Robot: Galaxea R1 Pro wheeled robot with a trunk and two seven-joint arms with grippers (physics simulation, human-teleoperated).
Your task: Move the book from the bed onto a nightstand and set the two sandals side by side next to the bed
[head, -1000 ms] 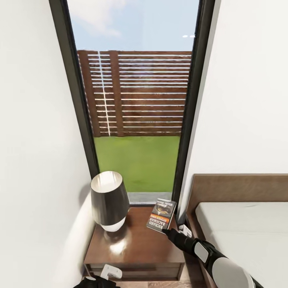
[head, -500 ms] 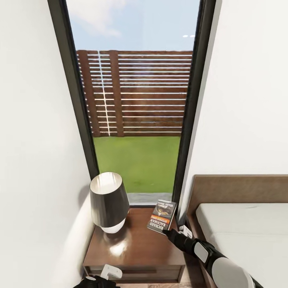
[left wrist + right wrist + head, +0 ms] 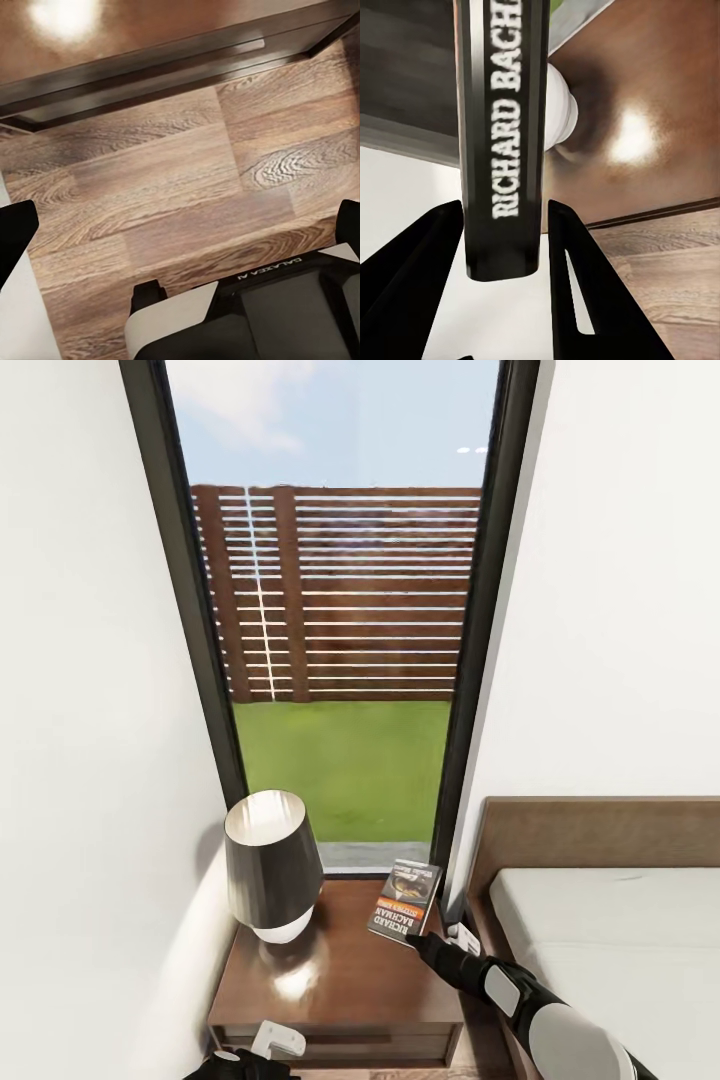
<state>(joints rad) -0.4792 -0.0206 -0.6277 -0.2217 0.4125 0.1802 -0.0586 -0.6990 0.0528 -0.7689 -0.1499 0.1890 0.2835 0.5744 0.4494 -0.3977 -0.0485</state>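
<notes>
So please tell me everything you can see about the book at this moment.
The book is a thick paperback with a dark pictured cover, an orange band and white lettering; its spine reads RICHARD BACH... It is held tilted over the right rear part of the nightstand, clamped between the fingers of the right gripper. Whether its lower edge touches the wood is unclear.

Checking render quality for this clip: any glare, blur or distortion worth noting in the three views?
Head view: sharp, with a soft glare patch on the nightstand below the lamp and strongly converging window lines. Right wrist view: the book is close and slightly soft between the fingers, with a bright hotspot on the wood. Left wrist view: a blurred glare spot on the nightstand top.
</notes>
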